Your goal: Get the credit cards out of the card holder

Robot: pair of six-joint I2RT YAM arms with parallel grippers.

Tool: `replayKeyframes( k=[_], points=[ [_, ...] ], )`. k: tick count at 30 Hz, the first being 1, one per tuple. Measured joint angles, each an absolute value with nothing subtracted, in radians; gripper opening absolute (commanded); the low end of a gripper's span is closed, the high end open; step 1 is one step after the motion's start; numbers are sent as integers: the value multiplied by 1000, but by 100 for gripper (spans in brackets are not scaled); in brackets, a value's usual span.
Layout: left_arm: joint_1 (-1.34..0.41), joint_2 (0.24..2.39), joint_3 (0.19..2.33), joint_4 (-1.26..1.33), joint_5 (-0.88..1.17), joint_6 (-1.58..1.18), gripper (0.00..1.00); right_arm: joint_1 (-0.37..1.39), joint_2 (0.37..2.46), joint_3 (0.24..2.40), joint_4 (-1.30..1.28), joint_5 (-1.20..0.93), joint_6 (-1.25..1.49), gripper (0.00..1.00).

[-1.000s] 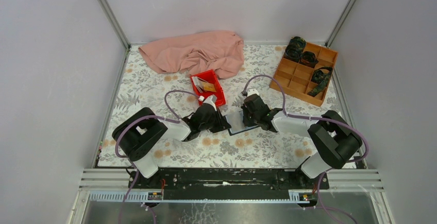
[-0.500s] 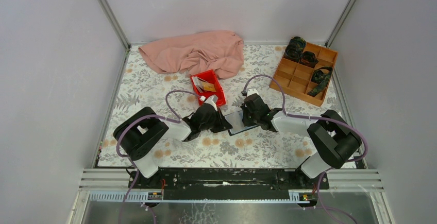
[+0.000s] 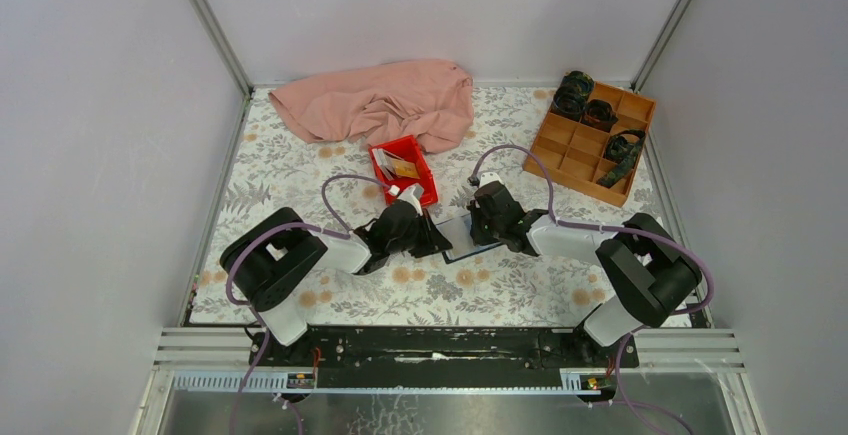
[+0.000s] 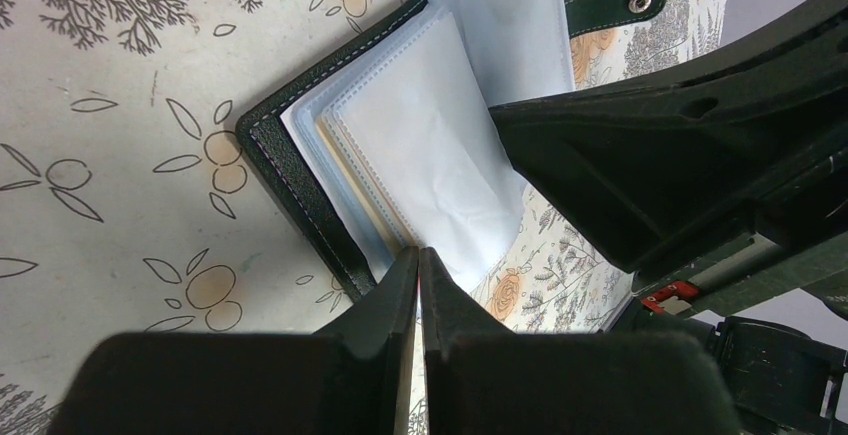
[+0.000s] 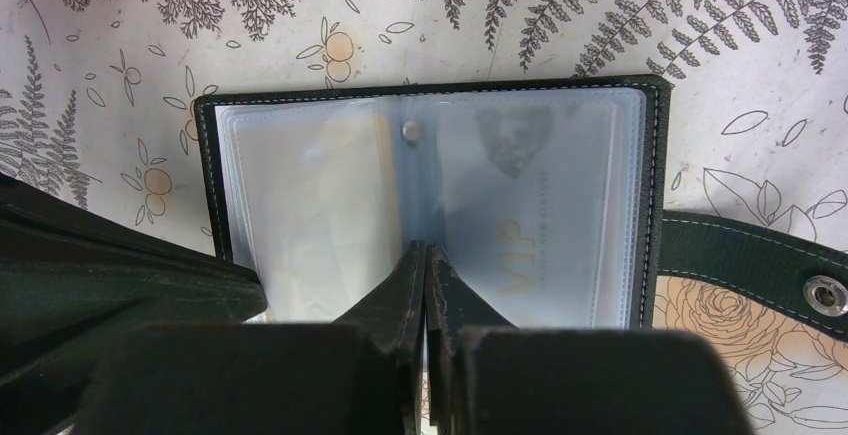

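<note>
Claws come first, two of them, both over the one card holder point(image 5: 530, 145), which lies open on the flowered counter point(image 3: 300, 170) just ahead of the arm bases. Left claw point(image 4: 418, 260) has its fingers pressed together at the near edge of the pale sleeves; whether a sleeve is caught between them I cannot tell. Right claw point(image 5: 426, 250) is likewise pressed together, its tips on the centre fold between the two pages. Two credit cards point(image 5: 520, 225) show through the cloudy plastic: one marked VIP on the page nearer the strap point(image 5: 760, 260), one pale gold on the other page, its print unreadable. More sleeves are stacked underneath, their contents hidden. Further back, one red tray point(image 3: 376, 167) holds something orange-gold and something white, too small to count. Beyond it lies one crumpled pink cloth point(image 3: 380, 100), and at the far right one wooden box point(image 3: 575, 160) has dark items in some compartments, too small to name
</note>
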State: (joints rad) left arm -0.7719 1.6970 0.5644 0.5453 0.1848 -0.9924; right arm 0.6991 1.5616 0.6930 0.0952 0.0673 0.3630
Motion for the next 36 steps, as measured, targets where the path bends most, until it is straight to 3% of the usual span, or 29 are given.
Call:
replayKeyframes(
  k=[17, 21, 25, 27, 29, 33, 36],
  points=[
    [-772, 1689, 628, 587, 184, -991, 8, 702, 1546, 681, 94, 14, 365, 1],
    [-772, 1689, 635, 587, 185, -990, 8, 702, 1511, 668, 66, 27, 375, 9],
    [-772, 1689, 649, 588, 185, -987, 8, 704, 1426, 656, 18, 65, 387, 29],
    [-772, 1691, 654, 588, 185, -984, 8, 704, 1378, 656, 3, 80, 390, 31],
    [-772, 1692, 659, 588, 185, -984, 8, 705, 1329, 656, -6, 97, 390, 28],
    [-772, 1694, 659, 589, 185, -984, 7, 705, 1303, 656, -12, 111, 382, 1],
    [-772, 1681, 637, 593, 180, -984, 7, 705, 1336, 656, -17, 108, 381, 0]
  ],
)
